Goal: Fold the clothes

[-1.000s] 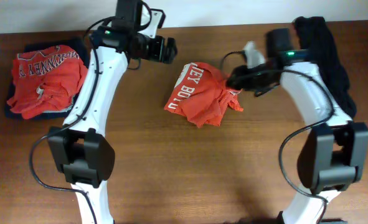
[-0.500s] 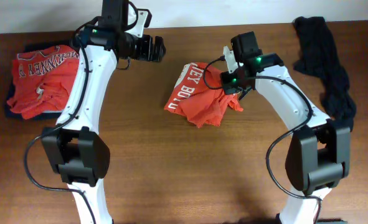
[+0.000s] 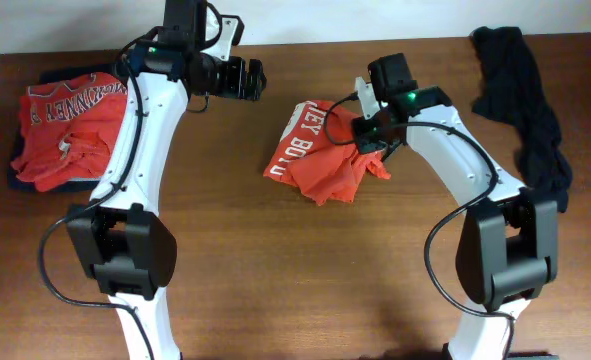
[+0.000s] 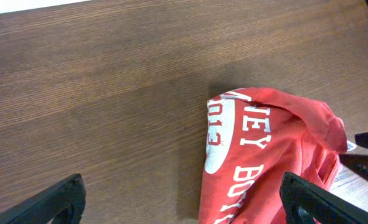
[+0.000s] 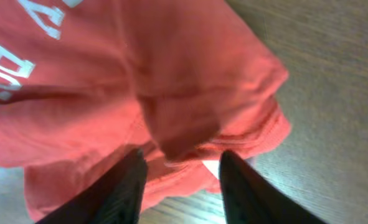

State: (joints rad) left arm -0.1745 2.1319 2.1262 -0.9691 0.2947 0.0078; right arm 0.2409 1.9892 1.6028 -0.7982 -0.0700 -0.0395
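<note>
Right wrist view, crumpled soft orange-red shirt (image 5: 109, 81), smooth wood-grain table (image 5: 333, 62)

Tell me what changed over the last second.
The right gripper turned above the middle red shirt, jaws astride a fold, uncovering the dark garment. The left gripper shifted slightly left, jaws open. The red shirt and left pile stayed put.
</note>
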